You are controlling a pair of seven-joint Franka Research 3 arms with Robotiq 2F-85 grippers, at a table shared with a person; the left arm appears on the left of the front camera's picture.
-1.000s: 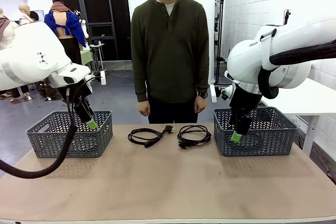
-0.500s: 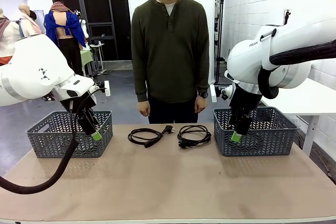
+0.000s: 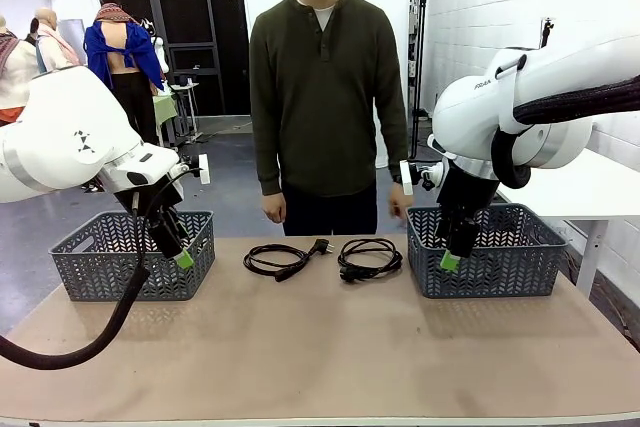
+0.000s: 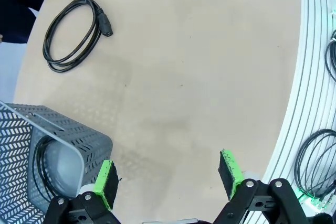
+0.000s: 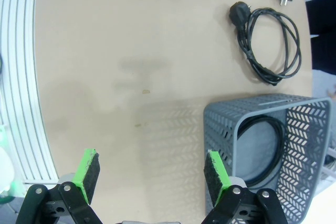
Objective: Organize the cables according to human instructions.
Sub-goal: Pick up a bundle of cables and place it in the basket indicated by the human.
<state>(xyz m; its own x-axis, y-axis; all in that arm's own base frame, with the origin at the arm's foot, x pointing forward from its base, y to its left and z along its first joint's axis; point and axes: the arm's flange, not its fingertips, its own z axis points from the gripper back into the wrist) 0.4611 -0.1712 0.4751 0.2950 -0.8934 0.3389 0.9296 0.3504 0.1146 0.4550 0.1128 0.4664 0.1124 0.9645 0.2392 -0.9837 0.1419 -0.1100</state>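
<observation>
Two cables are lying loose on the table [image 3: 320,347], at its far middle between the baskets: the left coil [image 3: 278,261] and the right coil [image 3: 369,258], lying just apart, plugs trailing inward. A third cable [image 4: 38,163] is sitting inside the left basket [image 3: 100,272]; a fourth cable [image 5: 265,148] is sitting inside the right basket [image 3: 510,272].

Judgement: the cords are looking light, limp and slightly springy, so loops are likely to sag or spread if a single strand is lifted. The better hold is across the whole bundle where the loops are running together, not on the hard, chunky plugs, which may slip off the pads.

The left gripper [image 4: 168,178] is hovering at its basket's inner corner, jaws standing wide and carrying nothing. The right gripper [image 5: 152,176] is hanging in front of its basket, likewise wide and empty. The person [image 3: 322,97] is standing at the far edge behind the coils; no pointing gesture is readable.
</observation>
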